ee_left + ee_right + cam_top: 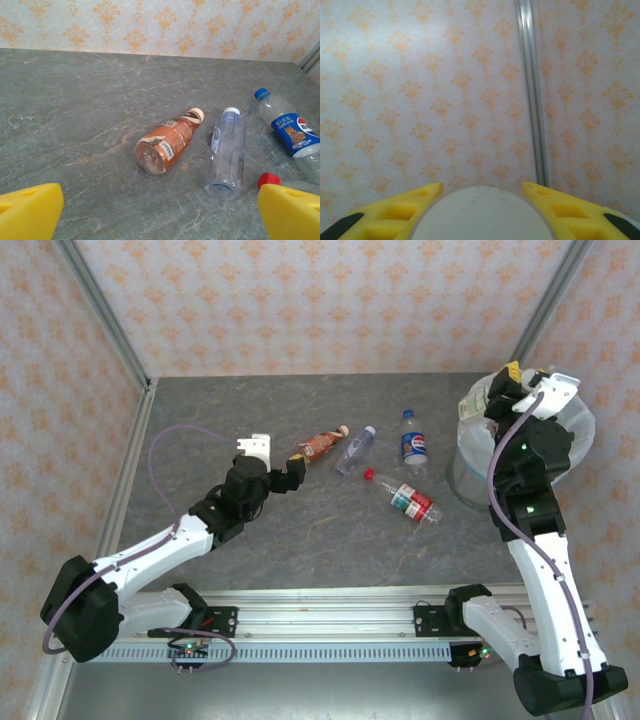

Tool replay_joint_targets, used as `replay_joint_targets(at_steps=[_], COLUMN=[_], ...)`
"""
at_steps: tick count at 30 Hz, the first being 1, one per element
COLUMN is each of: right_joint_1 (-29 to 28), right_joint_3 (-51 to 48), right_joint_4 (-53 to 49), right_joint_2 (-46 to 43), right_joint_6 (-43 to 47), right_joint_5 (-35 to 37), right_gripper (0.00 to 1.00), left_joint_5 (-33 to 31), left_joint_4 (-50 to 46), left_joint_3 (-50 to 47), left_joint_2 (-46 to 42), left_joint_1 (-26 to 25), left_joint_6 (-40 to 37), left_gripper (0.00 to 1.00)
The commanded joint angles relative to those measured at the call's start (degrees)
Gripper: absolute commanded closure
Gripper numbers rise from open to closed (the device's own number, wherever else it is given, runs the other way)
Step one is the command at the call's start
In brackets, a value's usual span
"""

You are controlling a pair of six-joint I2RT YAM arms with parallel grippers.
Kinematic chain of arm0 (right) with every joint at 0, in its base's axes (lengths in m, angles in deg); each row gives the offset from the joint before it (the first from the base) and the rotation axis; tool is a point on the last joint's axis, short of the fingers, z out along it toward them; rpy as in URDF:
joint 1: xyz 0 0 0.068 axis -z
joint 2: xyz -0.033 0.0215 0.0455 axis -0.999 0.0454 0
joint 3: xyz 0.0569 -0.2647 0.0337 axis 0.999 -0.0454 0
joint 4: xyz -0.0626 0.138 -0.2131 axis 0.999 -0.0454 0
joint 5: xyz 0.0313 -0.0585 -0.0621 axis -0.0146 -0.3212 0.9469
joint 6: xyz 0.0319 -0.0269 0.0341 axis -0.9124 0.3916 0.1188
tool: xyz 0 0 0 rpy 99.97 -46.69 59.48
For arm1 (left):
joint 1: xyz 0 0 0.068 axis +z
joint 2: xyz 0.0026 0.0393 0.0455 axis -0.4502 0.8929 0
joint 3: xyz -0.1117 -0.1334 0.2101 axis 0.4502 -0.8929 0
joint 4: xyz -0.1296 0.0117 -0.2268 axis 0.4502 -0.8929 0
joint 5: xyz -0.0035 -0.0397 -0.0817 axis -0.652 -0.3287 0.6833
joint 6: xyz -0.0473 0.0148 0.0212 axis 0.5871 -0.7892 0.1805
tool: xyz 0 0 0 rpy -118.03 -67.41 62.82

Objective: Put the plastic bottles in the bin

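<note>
Left pincer (160, 200) gaping wide, brown bottle (167, 141) lying just ahead; right pincer (481, 187) clamped on a white bottle (482, 215) over the bin (462, 475).

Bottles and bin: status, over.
Left gripper open, facing brown-label bottle. Right gripper shut on pale bottle above bin. Clear bottle, Pepsi bottle, red-cap bottle lie loose. Nothing blocks the brown-label one.

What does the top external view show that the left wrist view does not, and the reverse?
Top view adds the bin, the right gripper above it with a held bottle, and the whole red-cap bottle. Left wrist view adds a close look at the open left gripper and its yellow fingers. Both share the brown bottle, the clear bottle and the blue-label bottle, lying on the table.
</note>
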Motion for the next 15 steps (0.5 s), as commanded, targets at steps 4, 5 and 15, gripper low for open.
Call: replay_joint_targets(at_steps=[4,5,15], right_joint_1=[6.17,7.19,13.69], right_joint_3=[0.39,1.12,-1.68], right_joint_4=[5.01,3.82,6.13], right_joint_2=[-0.46,-0.13,6.53], right_joint_6=[0.79,1.13,7.72], right_joint_5=[2.38,2.28,4.32], right_gripper=[0.94,0.94,0.93], left_joint_5=[-0.84,-1.33,-3.46], left_joint_4=[-1.88,-2.09,-6.59], left_joint_3=[1.17,0.99,3.72], left_joint_2=[-2.95,-3.34,-2.91], left_joint_1=[0.02,0.03,0.02], left_joint_6=[-1.92,-1.94,-0.37], left_gripper=[0.0,0.0,0.0])
